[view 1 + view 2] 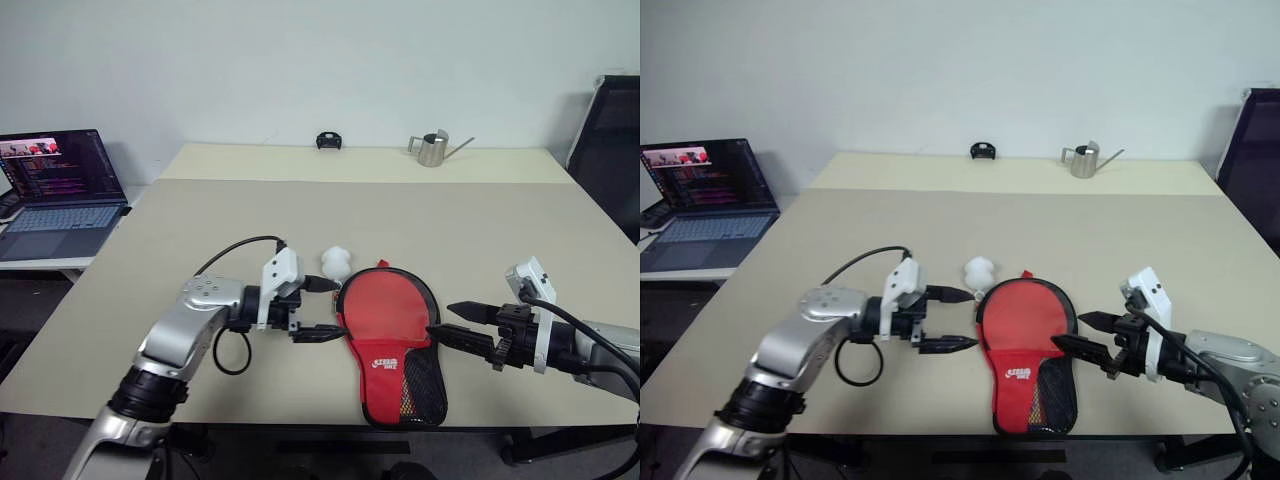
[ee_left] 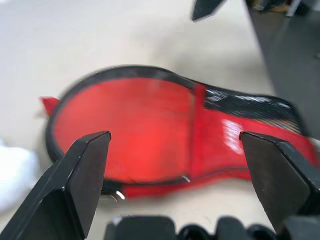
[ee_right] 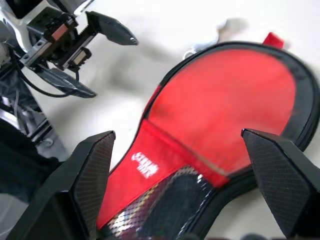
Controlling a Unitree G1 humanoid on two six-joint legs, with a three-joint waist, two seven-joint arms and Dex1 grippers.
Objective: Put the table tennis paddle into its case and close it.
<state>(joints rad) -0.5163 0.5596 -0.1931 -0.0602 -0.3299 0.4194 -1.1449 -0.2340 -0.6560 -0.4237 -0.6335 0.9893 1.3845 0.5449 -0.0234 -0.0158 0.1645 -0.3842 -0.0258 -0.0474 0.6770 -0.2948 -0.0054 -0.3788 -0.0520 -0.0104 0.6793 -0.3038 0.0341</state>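
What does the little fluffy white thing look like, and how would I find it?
Look at the beige table, then its near edge, where the red case lies. The white ball sits just beyond the case's round end, small, pale and fluffy, unlike anything nearby.

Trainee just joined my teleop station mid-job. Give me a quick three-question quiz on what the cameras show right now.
1. True or false: the left gripper is shut on the case.
2. Which side of the case faces up? A) plain black B) red with a white logo and black mesh panel C) blue
3. What lies on the table just beyond the case's round end, near the left gripper?

Key:
1. False: its jaws stand open, beside the case; the right gripper is open too, on the case's other side.
2. B
3. A small white fluffy ball.
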